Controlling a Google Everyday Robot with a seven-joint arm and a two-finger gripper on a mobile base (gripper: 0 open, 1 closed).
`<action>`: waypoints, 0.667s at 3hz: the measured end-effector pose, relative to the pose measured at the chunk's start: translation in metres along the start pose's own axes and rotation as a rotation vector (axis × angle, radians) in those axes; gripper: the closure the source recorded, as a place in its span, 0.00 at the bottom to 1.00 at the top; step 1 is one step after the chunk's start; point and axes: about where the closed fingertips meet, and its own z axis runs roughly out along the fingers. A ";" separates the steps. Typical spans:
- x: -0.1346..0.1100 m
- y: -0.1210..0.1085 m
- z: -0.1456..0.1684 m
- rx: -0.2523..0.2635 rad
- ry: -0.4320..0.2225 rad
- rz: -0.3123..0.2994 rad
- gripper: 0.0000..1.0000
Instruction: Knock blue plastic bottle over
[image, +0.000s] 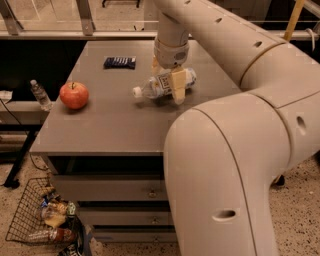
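Note:
The blue plastic bottle (150, 90) is clear with a white cap and a white label. It lies on its side on the grey table (100, 130), right of the middle, with its cap pointing left. My gripper (169, 80) comes down from above and sits right over the bottle's middle, touching it. The arm's large white links fill the right side of the view.
A red apple (74, 95) stands near the table's left edge. A flat dark blue packet (119, 62) lies at the back. A small clear bottle (38, 95) stands on a lower ledge to the left. A wire basket (45, 220) with packets sits on the floor at the lower left.

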 end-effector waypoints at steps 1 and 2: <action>0.000 0.000 0.000 0.000 0.000 0.000 0.00; 0.010 0.006 -0.011 0.044 0.005 0.039 0.00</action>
